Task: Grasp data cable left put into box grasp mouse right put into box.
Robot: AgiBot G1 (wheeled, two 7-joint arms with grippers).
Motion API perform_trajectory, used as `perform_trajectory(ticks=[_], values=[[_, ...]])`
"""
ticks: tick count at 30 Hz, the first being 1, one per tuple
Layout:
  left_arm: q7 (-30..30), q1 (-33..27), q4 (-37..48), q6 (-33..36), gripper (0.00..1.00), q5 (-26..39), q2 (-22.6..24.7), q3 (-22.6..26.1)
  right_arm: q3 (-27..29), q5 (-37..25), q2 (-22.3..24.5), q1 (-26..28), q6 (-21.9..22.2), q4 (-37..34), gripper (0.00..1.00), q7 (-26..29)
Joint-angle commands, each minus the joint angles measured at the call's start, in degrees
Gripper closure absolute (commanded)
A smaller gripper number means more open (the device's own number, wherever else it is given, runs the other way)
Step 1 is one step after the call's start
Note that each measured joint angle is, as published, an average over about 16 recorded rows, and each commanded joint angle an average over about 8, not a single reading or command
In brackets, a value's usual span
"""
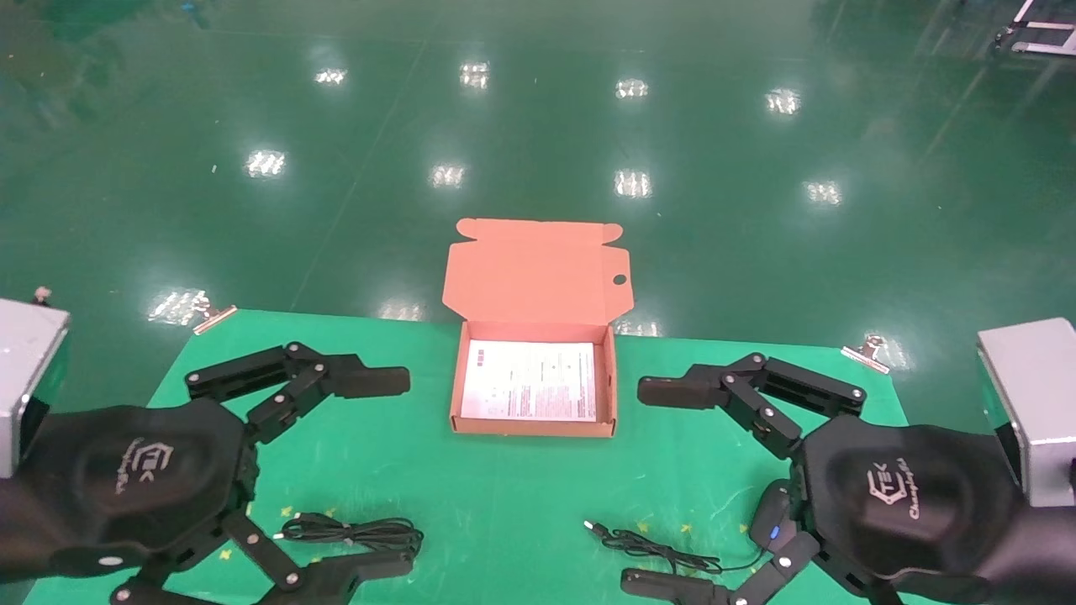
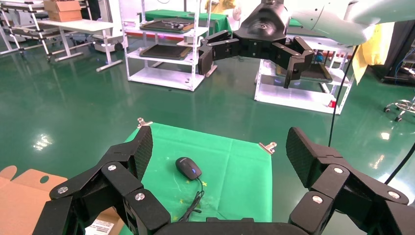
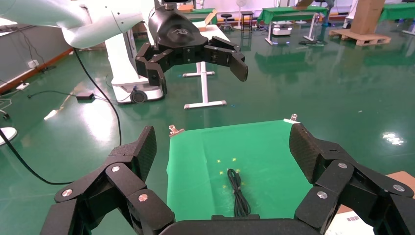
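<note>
My left tool (image 1: 382, 470) hangs with fingers spread wide above the data cable (image 1: 353, 532), which lies coiled on the green bench (image 1: 504, 504) near its front edge. My right tool (image 1: 664, 487) is likewise spread open over the mouse (image 1: 772, 518), whose cord trails leftward. The box (image 1: 535, 424) sits open between them, farther back.

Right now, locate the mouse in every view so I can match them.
Head view: mouse lower right, beside the right tool.
Left wrist view: centre, on the green mat.
Right wrist view: not in it.
Shared landmark: the green mat.
</note>
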Motion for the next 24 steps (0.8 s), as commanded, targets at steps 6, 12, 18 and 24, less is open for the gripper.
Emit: perform_trajectory(ticks=[6,12,18,24], values=[[0.0,0.0,0.0,0.0,0.0,0.0,0.0,0.0,0.0,0.0,0.0,0.0,0.0,0.0,0.0,0.0],[0.0,0.0,0.0,0.0,0.0,0.0,0.0,0.0,-0.1,-0.1,0.0,0.1,0.1,0.0,0.0,0.1],[0.1,0.0,-0.2,0.1,0.0,0.7,-0.1,0.3,-0.1,-0.1,0.1,0.0,-0.1,0.0,0.0,-0.1],[-0.5,-0.8,-1.0,0.1,0.0,4.3,-0.3,1.9,-0.6,-2.8,1.3,0.5,-0.5,0.1,0.0,-0.6]])
